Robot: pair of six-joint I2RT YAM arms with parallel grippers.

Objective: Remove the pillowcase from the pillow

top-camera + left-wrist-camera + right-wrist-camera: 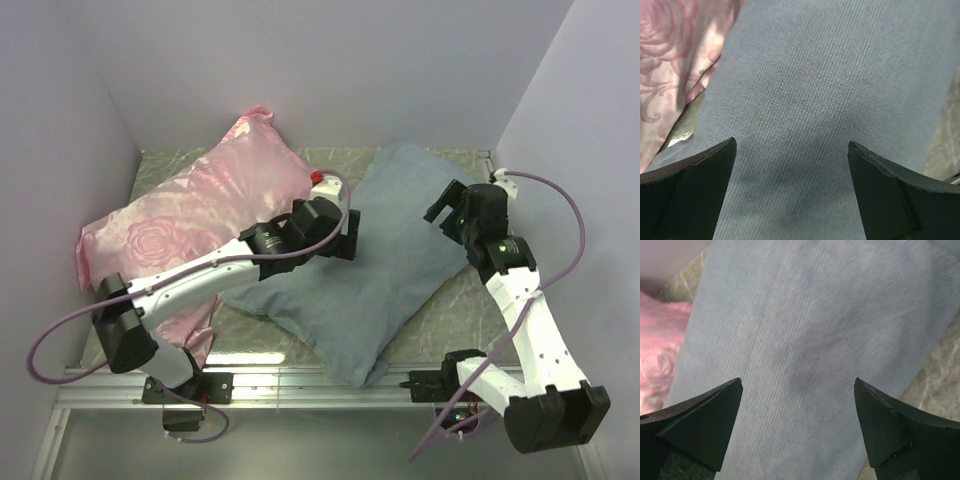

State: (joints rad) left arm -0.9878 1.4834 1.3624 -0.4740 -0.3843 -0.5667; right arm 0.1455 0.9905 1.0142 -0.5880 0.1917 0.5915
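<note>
The blue-grey pillowcase [385,270] lies plump and diagonal across the middle of the table. The pillow is hidden inside it. My left gripper [343,238] hovers over the case's left part, next to the pink cushion. In the left wrist view the left gripper [791,145] is open, with only woven blue fabric [830,75] between its fingers. My right gripper [446,212] is at the case's upper right edge. In the right wrist view the right gripper [798,382] is open above the blue fabric [805,315], holding nothing.
A shiny pink rose-patterned cushion [190,230] lies at the left, touching the case, and shows in both wrist views [665,50] [655,345]. Marbled tabletop [455,305] shows to the right. White walls close in the back and sides. A metal rail [300,385] runs along the near edge.
</note>
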